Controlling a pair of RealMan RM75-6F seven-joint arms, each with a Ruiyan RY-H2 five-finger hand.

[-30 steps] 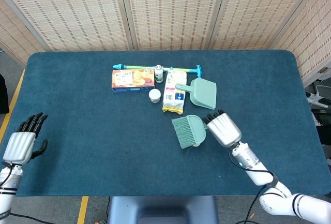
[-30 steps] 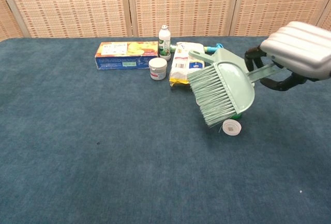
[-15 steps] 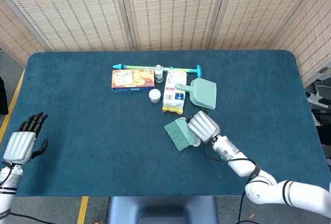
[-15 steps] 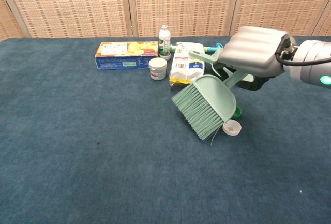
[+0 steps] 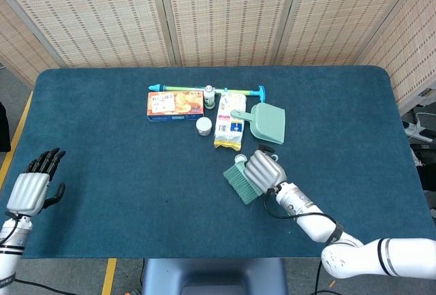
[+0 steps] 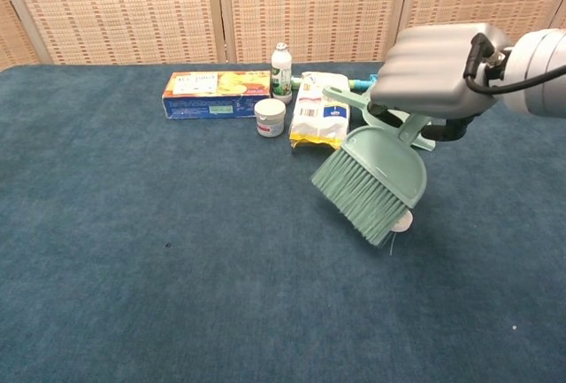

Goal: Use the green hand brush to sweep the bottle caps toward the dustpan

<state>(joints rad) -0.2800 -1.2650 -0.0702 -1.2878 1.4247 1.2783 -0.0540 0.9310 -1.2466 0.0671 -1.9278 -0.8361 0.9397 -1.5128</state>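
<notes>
My right hand (image 5: 264, 169) grips the handle of the green hand brush (image 5: 240, 181), which is tilted with its bristles (image 6: 356, 197) pointing down and to the left at the cloth. A white bottle cap (image 6: 403, 221) peeks out from behind the brush's lower right edge. The green dustpan (image 5: 268, 122) lies just beyond the hand; in the chest view only its handle (image 6: 340, 96) and parts of its pan show past my right hand (image 6: 438, 69). My left hand (image 5: 30, 189) hovers at the near left table edge with its fingers apart, holding nothing.
At the back middle lie a cracker box (image 5: 175, 103), a small bottle (image 5: 209, 96), a white jar (image 5: 204, 126), a snack bag (image 5: 230, 128) and a long green stick (image 5: 204, 88). The blue cloth table (image 5: 122, 172) spreads wide to the left.
My right hand swung the brush leftward, then rose a little; the brush now covers most of the white cap and hides the green cap beside it. The left hand stayed put.
</notes>
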